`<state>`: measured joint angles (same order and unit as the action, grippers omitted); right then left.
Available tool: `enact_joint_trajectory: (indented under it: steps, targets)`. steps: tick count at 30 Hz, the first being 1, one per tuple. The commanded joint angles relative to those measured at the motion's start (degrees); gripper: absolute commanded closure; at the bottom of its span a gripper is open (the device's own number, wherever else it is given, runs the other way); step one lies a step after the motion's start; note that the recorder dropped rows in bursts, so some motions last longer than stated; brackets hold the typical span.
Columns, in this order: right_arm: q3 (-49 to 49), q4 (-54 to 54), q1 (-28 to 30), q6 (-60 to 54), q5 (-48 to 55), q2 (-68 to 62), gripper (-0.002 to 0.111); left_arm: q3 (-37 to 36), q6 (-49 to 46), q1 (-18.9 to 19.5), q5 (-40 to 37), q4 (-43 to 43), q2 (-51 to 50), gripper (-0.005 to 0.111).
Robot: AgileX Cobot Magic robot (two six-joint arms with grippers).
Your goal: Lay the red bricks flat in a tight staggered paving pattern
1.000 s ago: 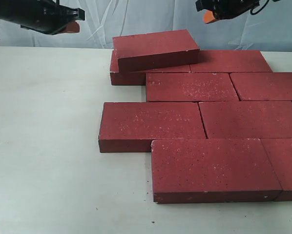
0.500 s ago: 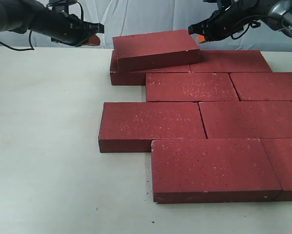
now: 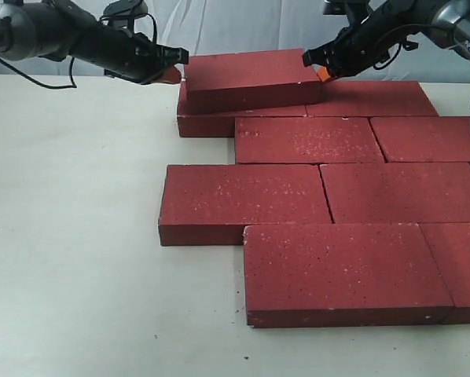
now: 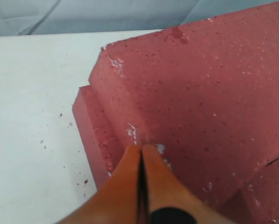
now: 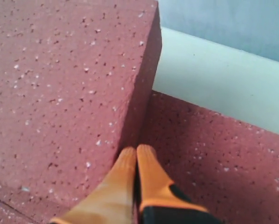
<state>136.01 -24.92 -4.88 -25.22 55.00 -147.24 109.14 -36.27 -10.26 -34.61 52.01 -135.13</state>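
Note:
Several red bricks (image 3: 282,196) lie flat in staggered rows on the white table. One more red brick, the top brick (image 3: 251,77), rests tilted on the back row. My left gripper (image 3: 174,72) is shut, its orange tips touching that brick's left end face (image 4: 125,126). My right gripper (image 3: 320,69) is shut too, its tips against the brick's right end (image 5: 142,112), over the back-row brick (image 5: 209,154). Neither gripper holds anything.
White table (image 3: 70,236) stretches left and in front of the bricks. A pale crumpled backdrop (image 3: 243,23) hangs behind. The paving runs past the right edge of the exterior view.
Both arms have come down and inward from above. Their shut tips now sit at the two ends of the top brick, which has hardly shifted.

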Motion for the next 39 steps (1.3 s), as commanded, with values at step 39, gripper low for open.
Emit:
enact_joint_trajectory:
  steps: [39]
  targets:
    - [-4.92,14.01,-3.4,7.99,7.23,8.16,0.109,-12.18,10.58,2.78,-6.82,-19.21,13.08,0.107]
